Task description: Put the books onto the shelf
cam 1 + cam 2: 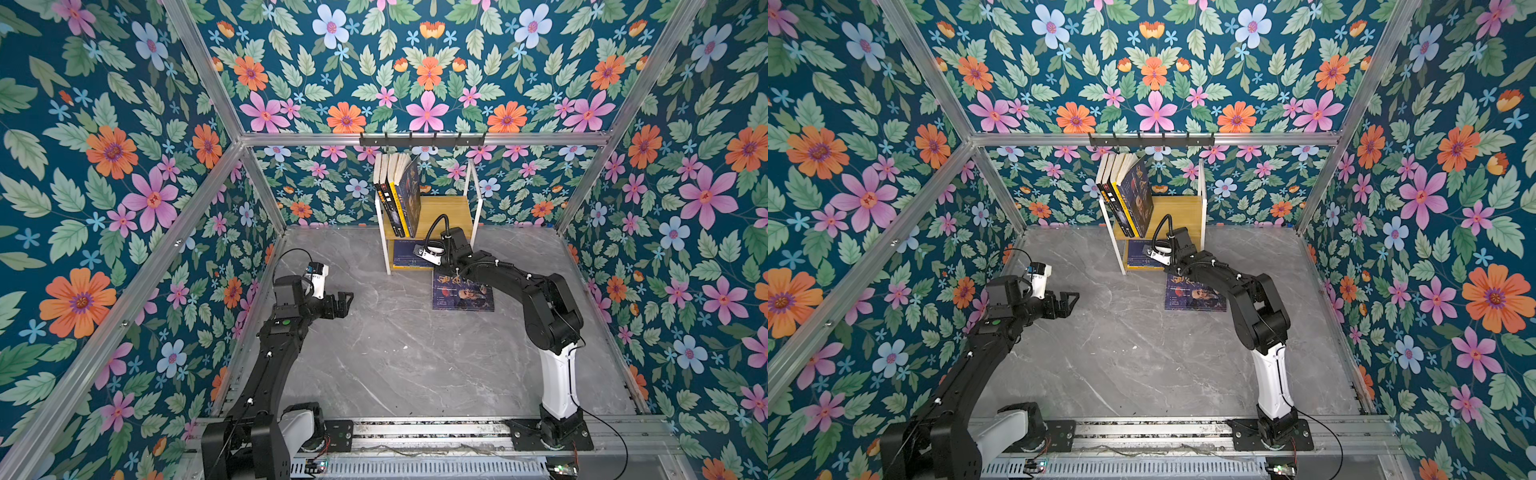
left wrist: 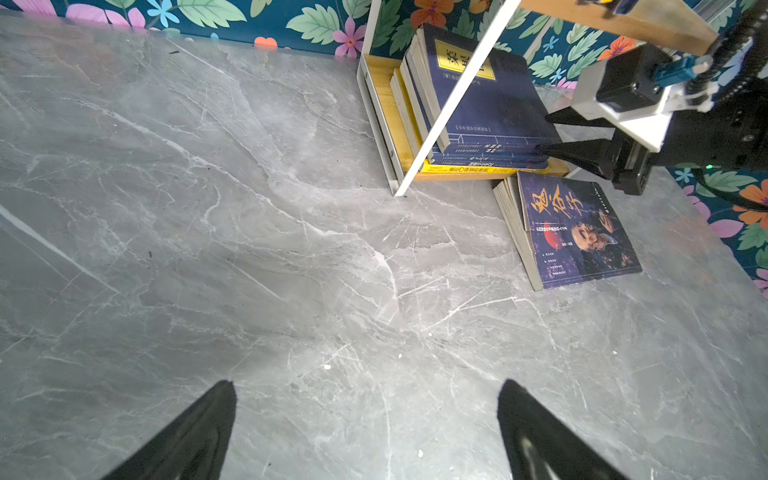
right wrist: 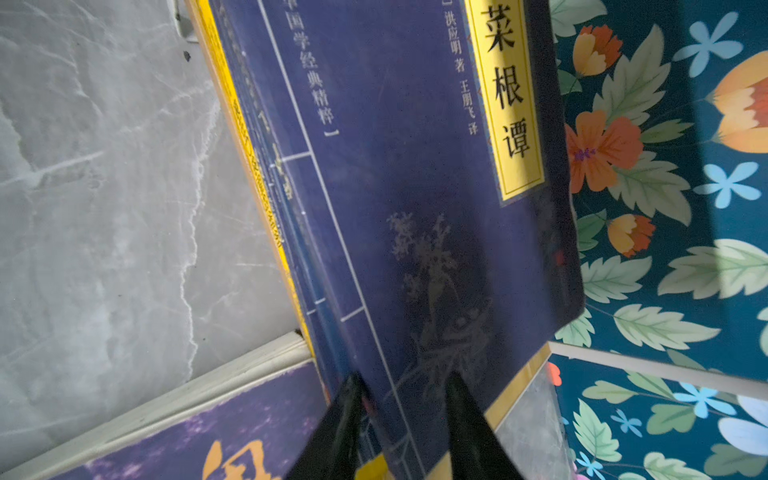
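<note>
Looking across both top views, I count most of the work as done. Four paperback books (image 1: 395, 191) stand leaning at the left end of the upper board of the small white-framed shelf with yellowish wooden boards (image 1: 451, 210), at the upper middle of the frame. On the lower board lies a flat stack of thin navy books with a yellow title label (image 2: 478, 104), seen at the upper right of the left wrist picture.

Still off the shelf is a small pile of purple-blue old-man portrait books (image 2: 577, 232), lying flat on the grey marble-patterned surface (image 1: 395, 353) just in front of the shelf's lower right corner, touching or nearly touching its board.

My right hand (image 3: 405, 388) is at the near edge of the navy stack. Its two black fingers (image 2: 582, 153) sit above and below the top navy cover, narrowed, but I cannot tell whether they pinch it or are only closing in.

My left hand (image 1: 343, 301) hovers at the left middle of the frame, spread wide with nothing between its fingers (image 2: 199, 432), well apart from every book.

I judge that the portrait pile is what remains to be lifted.
</note>
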`<state>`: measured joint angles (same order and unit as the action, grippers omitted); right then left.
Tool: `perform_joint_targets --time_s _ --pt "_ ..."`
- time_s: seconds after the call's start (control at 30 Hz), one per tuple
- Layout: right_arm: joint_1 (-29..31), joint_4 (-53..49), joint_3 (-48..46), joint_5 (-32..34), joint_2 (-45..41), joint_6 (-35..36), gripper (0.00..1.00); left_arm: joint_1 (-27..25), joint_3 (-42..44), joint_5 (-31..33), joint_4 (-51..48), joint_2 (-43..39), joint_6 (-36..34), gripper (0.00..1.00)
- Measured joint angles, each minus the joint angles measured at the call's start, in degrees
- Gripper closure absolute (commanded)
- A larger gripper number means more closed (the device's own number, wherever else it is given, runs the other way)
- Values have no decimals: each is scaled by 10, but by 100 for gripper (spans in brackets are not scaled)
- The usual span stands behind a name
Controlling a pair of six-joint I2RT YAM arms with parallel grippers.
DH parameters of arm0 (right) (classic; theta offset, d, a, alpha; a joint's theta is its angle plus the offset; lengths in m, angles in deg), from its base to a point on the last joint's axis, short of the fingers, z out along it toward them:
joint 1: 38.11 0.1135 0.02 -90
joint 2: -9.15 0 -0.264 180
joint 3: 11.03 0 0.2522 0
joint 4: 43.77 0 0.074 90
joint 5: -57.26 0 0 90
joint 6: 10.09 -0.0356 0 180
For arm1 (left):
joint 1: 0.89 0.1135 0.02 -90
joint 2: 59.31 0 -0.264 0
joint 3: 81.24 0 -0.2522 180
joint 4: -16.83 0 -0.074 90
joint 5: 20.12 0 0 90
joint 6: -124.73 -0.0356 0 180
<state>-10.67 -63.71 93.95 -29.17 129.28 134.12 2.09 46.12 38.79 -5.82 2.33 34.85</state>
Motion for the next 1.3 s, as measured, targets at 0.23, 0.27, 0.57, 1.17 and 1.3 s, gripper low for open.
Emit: perform_joint_targets --time_s 0.23,0.27,0.57,1.17,1.3 --pt "1 -10 -12 -2 -26 -21 53 0 0 0 0 0 0 0" --pt "2 -12 -22 -2 -42 -32 51 0 0 0 1 0 0 0" --pt "4 -37 -140 -18 -217 -221 36 3 2 -10 3 0 0 0" --pt "-127 -61 -341 -52 -370 -676 18 22 18 -55 31 10 45 0" --pt "-187 -55 -335 -88 -336 -750 28 23 19 -56 31 9 48 0"
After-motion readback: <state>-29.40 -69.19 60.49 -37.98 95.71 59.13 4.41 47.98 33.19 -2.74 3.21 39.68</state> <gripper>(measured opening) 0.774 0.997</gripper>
